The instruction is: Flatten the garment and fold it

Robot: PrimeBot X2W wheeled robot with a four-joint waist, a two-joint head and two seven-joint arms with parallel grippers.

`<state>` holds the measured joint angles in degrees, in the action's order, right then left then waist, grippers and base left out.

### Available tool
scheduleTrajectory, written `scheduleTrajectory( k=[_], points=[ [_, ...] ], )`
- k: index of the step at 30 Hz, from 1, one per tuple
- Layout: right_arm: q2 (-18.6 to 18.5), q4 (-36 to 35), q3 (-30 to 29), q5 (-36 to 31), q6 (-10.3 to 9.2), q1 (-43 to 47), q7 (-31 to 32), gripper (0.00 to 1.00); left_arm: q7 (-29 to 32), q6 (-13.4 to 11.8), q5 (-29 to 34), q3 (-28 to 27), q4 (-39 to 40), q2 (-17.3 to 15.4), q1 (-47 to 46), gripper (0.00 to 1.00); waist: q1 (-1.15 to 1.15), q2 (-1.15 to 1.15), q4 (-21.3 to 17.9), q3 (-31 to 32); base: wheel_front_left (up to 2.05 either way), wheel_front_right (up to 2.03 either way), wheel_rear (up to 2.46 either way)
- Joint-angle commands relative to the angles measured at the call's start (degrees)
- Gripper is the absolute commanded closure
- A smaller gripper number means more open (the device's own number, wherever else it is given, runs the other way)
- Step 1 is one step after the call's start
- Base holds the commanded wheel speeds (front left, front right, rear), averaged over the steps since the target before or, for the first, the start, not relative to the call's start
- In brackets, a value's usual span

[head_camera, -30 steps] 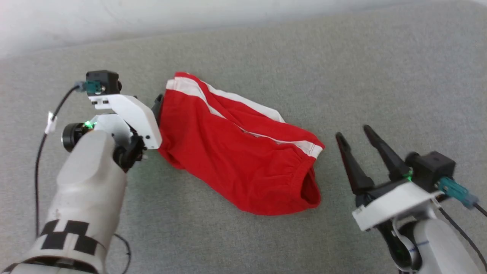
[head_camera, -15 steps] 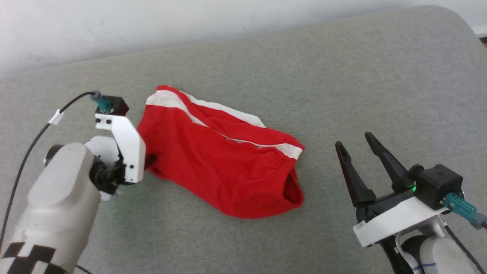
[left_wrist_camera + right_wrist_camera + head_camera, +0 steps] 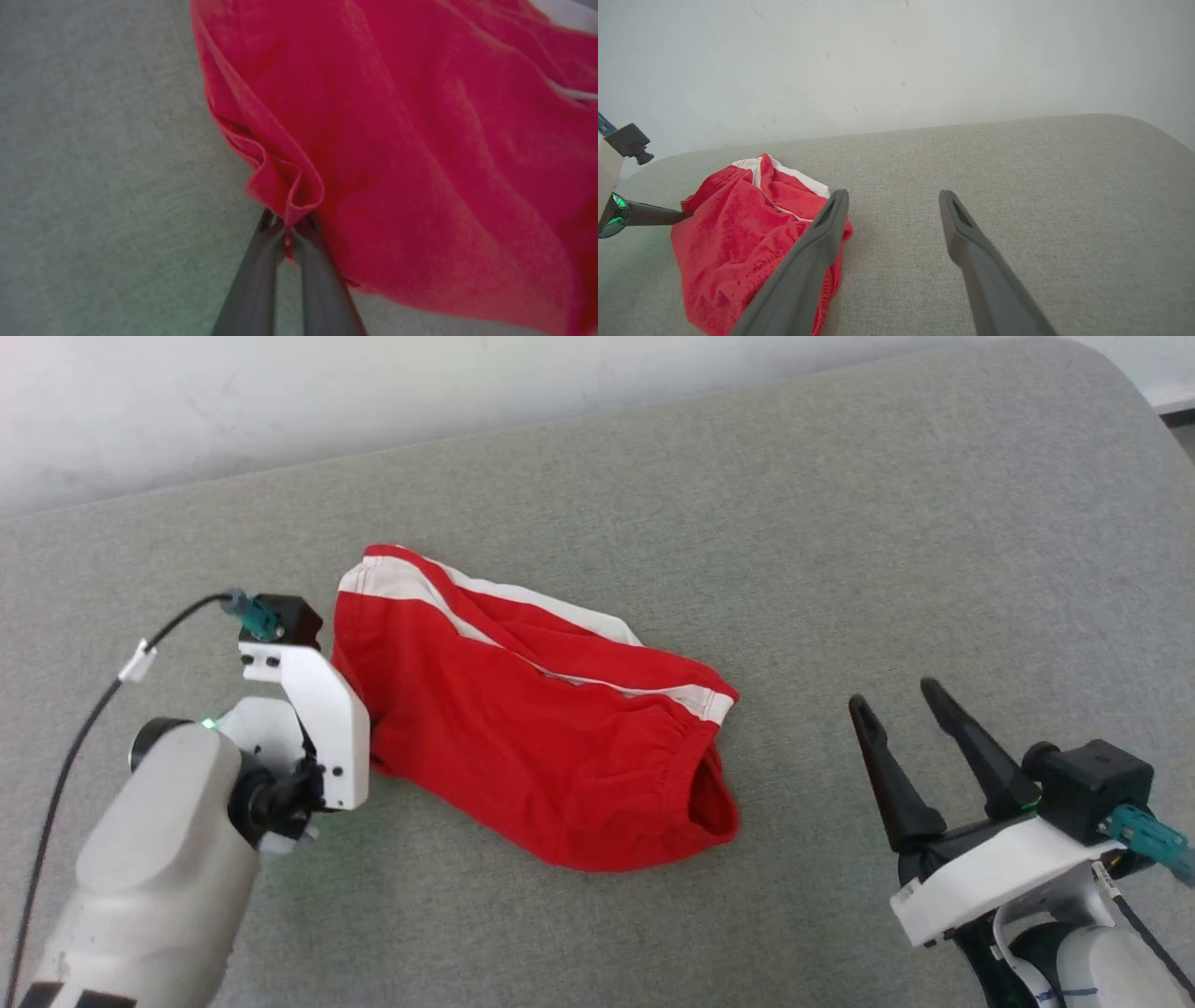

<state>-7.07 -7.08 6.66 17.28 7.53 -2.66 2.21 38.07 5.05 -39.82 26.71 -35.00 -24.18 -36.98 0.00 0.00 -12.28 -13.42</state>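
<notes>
- the garment [image 3: 523,747], red shorts with a white stripe [image 3: 551,609], lies crumpled on the grey padded surface [image 3: 840,541], left of the middle in the head view.
- it runs on a slant: one end with white trim sits toward the far left, and the gathered elastic opening [image 3: 711,798] points toward the near right.
- the left hand [image 3: 287,229] is at the garment's left edge. in the left wrist view its two dark fingers are pressed nearly together, with a small fold of red hem pinched between their tips.
- above that pinch the cloth stands up in a looped ridge, and the rest spreads away to the right across the left wrist view.
- in the head view the white wrist bracket [image 3: 317,719] covers those fingers. a black cable [image 3: 75,747] curves off to the left.
- the right hand [image 3: 893,693] is at the lower right, well apart from the garment. its fingers are spread wide with nothing between them.
- in the right wrist view the grey surface shows in the gap between the right fingers, and the left one crosses in front of the garment's near edge.
- a pale wall [image 3: 896,60] rises behind the surface's far edge.
</notes>
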Motion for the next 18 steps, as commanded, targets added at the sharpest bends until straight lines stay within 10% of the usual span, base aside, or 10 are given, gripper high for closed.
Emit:
scheduleTrajectory(
  k=[1,18],
  points=[
    [0.0,0.2,-0.3,0.8,-0.04,0.8,1.8,0.00,-1.3,-0.8,0.2,0.9,-0.2,1.5,4.2,1.00,0.00,0.00,0.8,0.3,0.00,0.00,0.00],
    [-3.3,6.2,12.3,7.1,-0.04,-5.8,27.7,0.00,-7.7,-2.7,1.3,0.6,10.4,2.3,3.9,1.00,0.00,0.00,6.7,-0.1,0.00,0.00,0.00]
  ],
)
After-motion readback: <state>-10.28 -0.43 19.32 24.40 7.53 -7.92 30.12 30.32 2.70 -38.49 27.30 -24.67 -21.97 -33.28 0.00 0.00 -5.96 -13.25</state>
